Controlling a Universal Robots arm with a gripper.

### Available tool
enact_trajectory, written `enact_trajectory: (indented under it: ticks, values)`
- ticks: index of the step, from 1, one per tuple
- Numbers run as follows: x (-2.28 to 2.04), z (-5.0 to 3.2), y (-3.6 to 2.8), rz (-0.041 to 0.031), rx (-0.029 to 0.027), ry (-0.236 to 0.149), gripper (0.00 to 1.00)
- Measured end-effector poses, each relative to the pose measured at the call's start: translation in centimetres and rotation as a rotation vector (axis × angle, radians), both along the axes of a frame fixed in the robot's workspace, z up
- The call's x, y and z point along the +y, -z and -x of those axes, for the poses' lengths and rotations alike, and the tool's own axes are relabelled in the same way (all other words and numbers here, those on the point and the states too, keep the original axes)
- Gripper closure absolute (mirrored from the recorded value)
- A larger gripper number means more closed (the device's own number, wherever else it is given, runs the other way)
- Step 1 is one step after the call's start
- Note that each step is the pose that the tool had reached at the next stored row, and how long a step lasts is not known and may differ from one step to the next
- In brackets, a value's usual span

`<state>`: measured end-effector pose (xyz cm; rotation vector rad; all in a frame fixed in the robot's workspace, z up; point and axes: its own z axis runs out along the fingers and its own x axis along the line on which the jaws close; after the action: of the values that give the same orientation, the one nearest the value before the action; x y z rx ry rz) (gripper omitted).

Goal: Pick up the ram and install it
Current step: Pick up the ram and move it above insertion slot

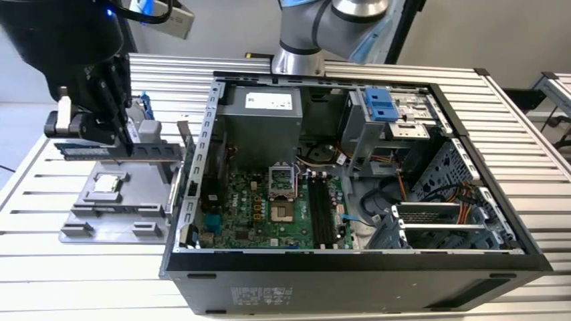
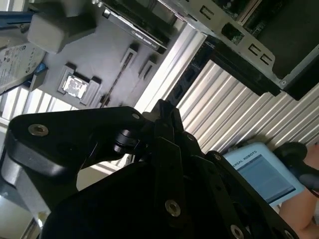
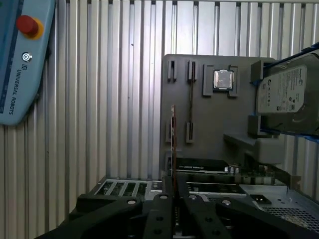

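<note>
The ram (image 1: 89, 151), a long dark stick with a pale label, hangs level above the grey fixture (image 1: 98, 217) at the exterior view's left. My gripper (image 1: 123, 142) is shut on it from above, near its middle. In the first wrist view the ram (image 3: 173, 142) shows edge-on, rising from between the fingertips of my gripper (image 3: 173, 188), lifted out of the fixture's narrow slot (image 3: 191, 94). The open computer case (image 1: 357, 264) lies on the exterior view's right. Its motherboard (image 1: 259, 214) has long black memory slots (image 1: 327, 208).
On the fixture sit a processor chip (image 3: 223, 79) and a silver hard drive (image 3: 281, 95) in a blue frame. A green expansion card (image 1: 183, 137) stands by the case wall. A blue teach pendant (image 3: 20, 59) lies on the slatted table (image 1: 526, 120). A person's hand (image 2: 304, 172) rests nearby.
</note>
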<state>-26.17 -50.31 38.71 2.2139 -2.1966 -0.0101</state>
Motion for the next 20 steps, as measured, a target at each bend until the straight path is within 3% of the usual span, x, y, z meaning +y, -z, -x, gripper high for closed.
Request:
enact_trajectory:
  ticks: [6, 12, 14, 18, 20]
  values:
    - [0.07, -2.19, 0.00, 0.0000, 0.0000, 0.000, 1.00]
    - [0.45, -3.88, 0.00, -0.0014, 0.0001, 0.000, 1.00]
    - [0.57, -4.32, 0.01, -0.0063, 0.0000, 0.000, 1.00]
    - [0.69, -5.11, 0.00, -0.0231, 0.0000, 0.000, 1.00]
    - [0.79, -5.64, 0.00, -0.0231, 0.0000, 0.002, 1.00]
